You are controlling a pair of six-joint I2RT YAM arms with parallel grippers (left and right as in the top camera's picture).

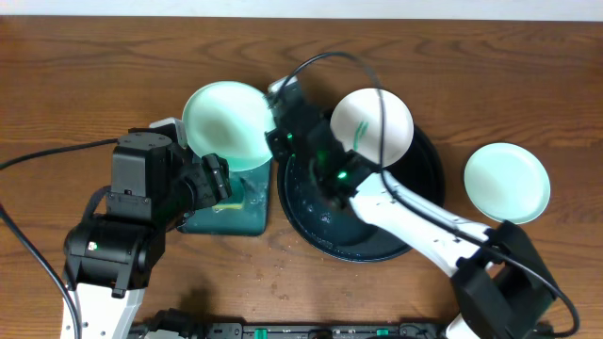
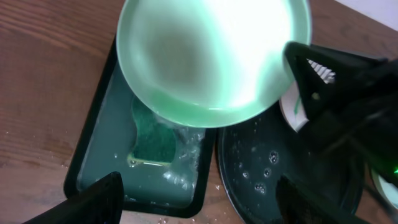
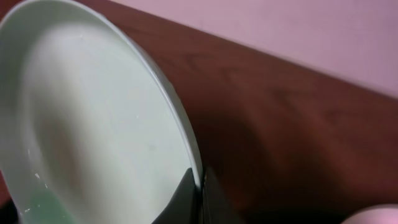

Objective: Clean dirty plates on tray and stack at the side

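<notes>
Holding a rinsed plate above the sponge tray

Pinched by its rim, one pale plate (image 1: pixel 224 124) hangs tilted in the air over the far end of the small green tray (image 1: pixel 256 222). The right gripper (image 1: pixel 277 133) grips it, fingers closed narrow on the edge nearest the round black tray (image 1: pixel 422 200). The right wrist camera shows the dark fingertips (image 3: pixel 189 194) clamped on either side of the rim. The plate's face looks clean and slightly aqua.

The left gripper (image 2: pixel 205 198) hovers higher, over the green tray, with its fingers spread wide and nothing between them. Below it a green sponge (image 2: pixel 152 134) lies in shallow soapy water inside that tray.

A second plate (image 1: pixel 372 124) sits on the far side of the black tray, carrying a green streak on its surface. Water drops speckle the tray's glossy floor. A third plate (image 1: pixel 506 182) rests flat on the wooden table (image 1: pixel 94 56) to the right of the black tray, near it but apart.
</notes>
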